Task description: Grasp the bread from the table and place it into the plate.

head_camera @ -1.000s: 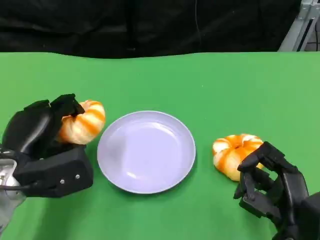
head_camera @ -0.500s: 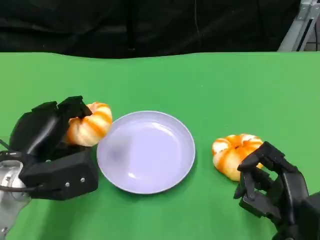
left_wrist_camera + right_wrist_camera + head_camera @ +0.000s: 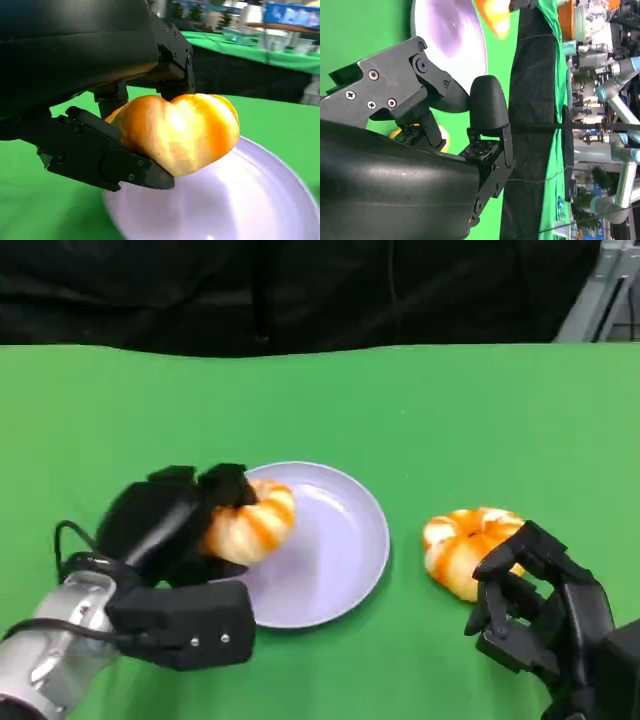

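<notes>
Left robot hand grips a bread roll over the left part of the plate, roll apparently just above the plate surface. Risk: letting go this close to the rim could send the roll off onto the green desk, or the fingers could catch the rim and shove the plate. Second bread roll lies on the desk right of the plate. Right robot hand sits just beside it, fingers curled, holding nothing; a careless reach could knock it away
</notes>
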Robot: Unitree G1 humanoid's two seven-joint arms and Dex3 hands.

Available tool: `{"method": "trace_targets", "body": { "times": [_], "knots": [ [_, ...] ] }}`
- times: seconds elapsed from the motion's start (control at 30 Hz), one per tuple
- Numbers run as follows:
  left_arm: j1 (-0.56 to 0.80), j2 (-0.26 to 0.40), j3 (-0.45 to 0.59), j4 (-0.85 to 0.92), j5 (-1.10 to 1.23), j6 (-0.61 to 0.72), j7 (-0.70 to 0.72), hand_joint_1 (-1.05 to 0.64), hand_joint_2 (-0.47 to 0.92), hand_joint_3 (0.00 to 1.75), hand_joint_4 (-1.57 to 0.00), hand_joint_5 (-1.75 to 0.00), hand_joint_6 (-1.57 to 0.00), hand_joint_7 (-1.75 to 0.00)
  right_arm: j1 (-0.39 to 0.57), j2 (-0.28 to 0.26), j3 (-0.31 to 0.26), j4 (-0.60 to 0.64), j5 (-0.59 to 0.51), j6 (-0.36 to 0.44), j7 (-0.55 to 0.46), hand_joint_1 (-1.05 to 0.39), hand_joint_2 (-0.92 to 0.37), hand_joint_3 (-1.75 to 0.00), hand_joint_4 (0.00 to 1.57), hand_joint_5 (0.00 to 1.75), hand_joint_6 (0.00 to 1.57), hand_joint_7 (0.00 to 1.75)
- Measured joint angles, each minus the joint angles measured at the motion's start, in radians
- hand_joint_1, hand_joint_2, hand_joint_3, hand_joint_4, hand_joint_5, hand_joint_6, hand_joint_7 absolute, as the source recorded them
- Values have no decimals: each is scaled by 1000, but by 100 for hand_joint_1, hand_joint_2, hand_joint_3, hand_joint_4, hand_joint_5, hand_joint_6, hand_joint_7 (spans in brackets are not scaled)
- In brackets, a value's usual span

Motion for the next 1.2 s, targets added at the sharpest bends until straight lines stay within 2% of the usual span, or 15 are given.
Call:
{"method": "trace_targets", "body": {
  "times": [0.13,0.37,1.2],
  "knots": [
    [-5,2,0,0,0,0,0,-6,92,36,-50,-173,-58,-145,0,-1,-1,0,0,0,-1,-14,-63,-110,82,175,61,162],
    [-23,-4,-28,36,20,8,-10,-11,92,36,-54,-162,-63,-129,0,0,2,0,0,0,1,-14,-63,-110,82,175,61,162],
    [-37,-19,-53,55,32,8,-29,-9,92,37,-52,-163,-61,-134,0,6,3,-6,0,12,-1,-14,-64,-107,82,175,61,161]
  ]
}}
